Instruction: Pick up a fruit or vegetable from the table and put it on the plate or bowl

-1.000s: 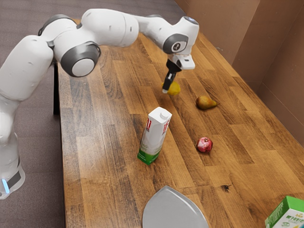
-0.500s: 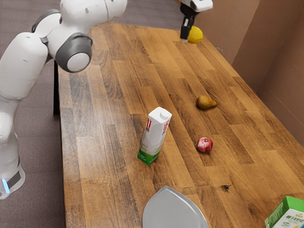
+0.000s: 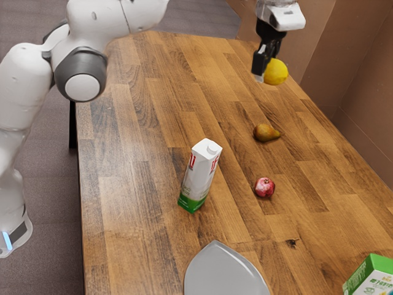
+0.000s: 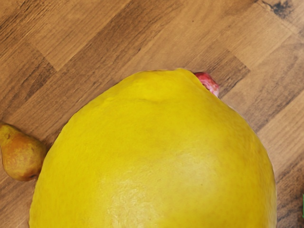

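End effector around lemon; carton print illegible

One lemon, one pear, one pomegranate, one plate, two cartons: white carton, green carton

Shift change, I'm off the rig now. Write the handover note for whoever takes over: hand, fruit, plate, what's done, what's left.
The hand is shut on the lemon, held in the air over the table's far end.
The grey plate sits at the near edge, partly out of frame.
The pear and pomegranate lie on the table between them; the milk carton stands upright.
Done: lemon grasped and lifted.
Left: carry it to the plate, lower, release.
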Controlling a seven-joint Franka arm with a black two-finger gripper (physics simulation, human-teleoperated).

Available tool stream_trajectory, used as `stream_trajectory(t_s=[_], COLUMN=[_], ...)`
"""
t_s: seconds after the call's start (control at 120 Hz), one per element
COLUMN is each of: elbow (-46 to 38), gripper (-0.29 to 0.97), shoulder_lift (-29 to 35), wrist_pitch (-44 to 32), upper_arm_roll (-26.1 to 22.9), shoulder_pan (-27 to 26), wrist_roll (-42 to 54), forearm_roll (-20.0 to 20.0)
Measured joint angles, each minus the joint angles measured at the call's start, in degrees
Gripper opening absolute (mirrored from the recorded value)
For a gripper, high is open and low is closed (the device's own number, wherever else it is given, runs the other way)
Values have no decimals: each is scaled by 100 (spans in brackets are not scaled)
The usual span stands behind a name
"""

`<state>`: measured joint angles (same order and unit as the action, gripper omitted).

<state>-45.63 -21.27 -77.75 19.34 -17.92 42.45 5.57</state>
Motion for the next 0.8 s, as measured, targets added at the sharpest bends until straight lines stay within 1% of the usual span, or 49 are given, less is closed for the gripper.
stream_trajectory(t_s=[0.1,0.225,0.35,0.383,0.492,0.583,0.683,0.8], elbow=[-5,-10,-28,-35,-59,-250,-977,-1834], gripper=[29,29,29,29,29,29,30,29], shoulder_lift=[-1,-6,-26,-36,-166,-305,-311,-305], wrist_pitch=[23,39,52,54,52,24,-168,-588], upper_arm_roll=[-3,-7,-50,-130,-744,-1046,-1223,-1417], shoulder_pan=[-691,-1555,-2134,-2214,-2362,-2387,-2396,-2401], wrist_roll=[-284,-686,-1098,-1210,-1594,-1905,-2201,-2492], forearm_roll=[-42,-247,-406,-427,-647,-762,-833,-880])
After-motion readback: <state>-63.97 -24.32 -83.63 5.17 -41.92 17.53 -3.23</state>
